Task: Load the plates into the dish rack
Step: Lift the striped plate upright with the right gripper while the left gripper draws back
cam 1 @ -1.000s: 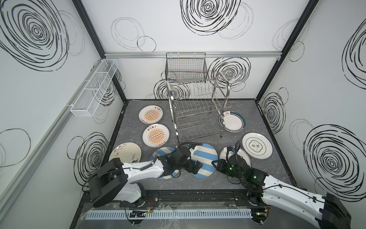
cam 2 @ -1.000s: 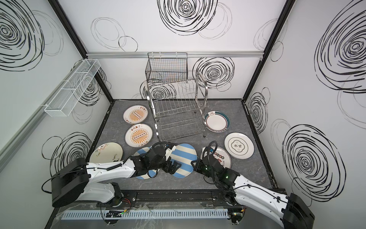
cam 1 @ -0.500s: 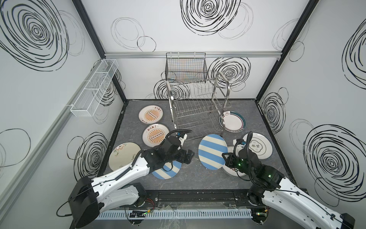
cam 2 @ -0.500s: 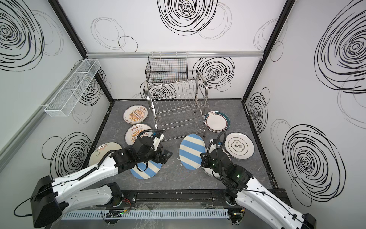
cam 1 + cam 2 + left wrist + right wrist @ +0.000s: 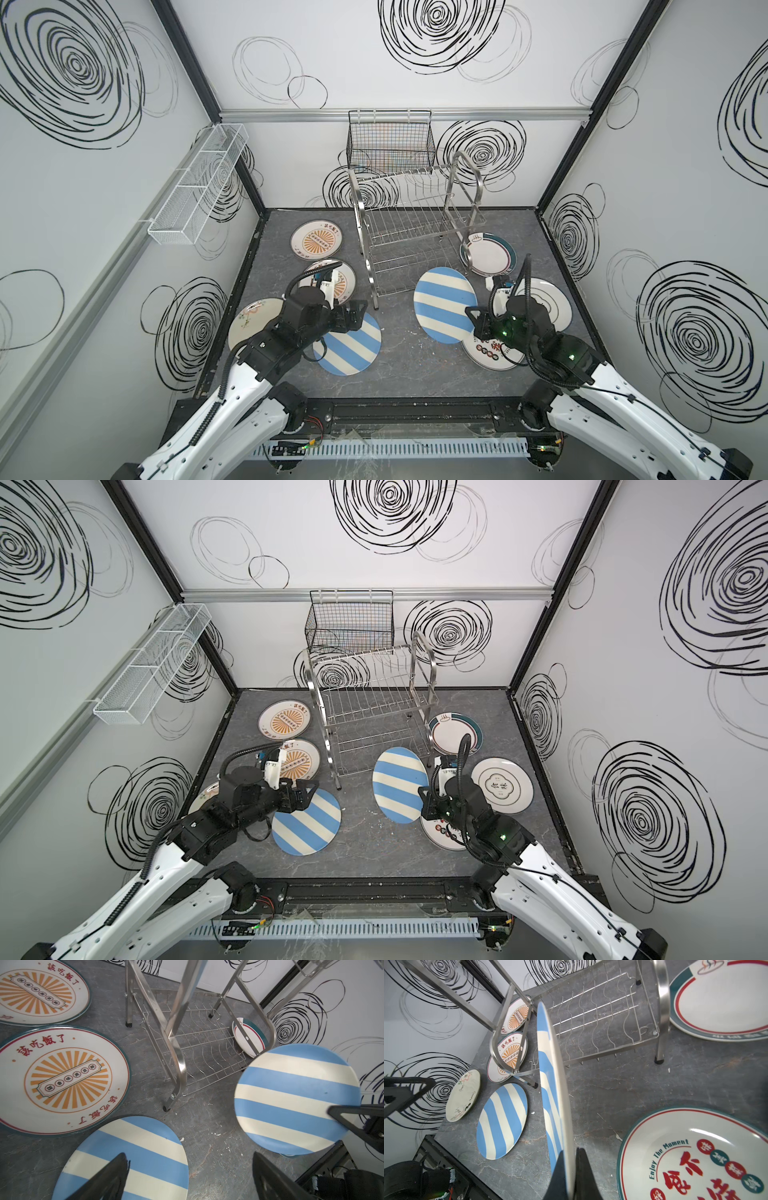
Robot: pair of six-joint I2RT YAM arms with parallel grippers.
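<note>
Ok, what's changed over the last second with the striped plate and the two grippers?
The right gripper, shut on one striped plate at its rim, has raised it onto its edge and carried it toward the dish rack. The left gripper has drawn back from that plate and now hangs open over the other striped plate. The rack and the remaining plates lie as before.

Teal-rimmed plate (image 5: 695, 1159): "Enjoy The Moment", big red Chinese characters partly cut off. Orange sunburst plate (image 5: 68, 1076): red "該吃飯了". Second sunburst plate (image 5: 37, 989): same text.
</note>
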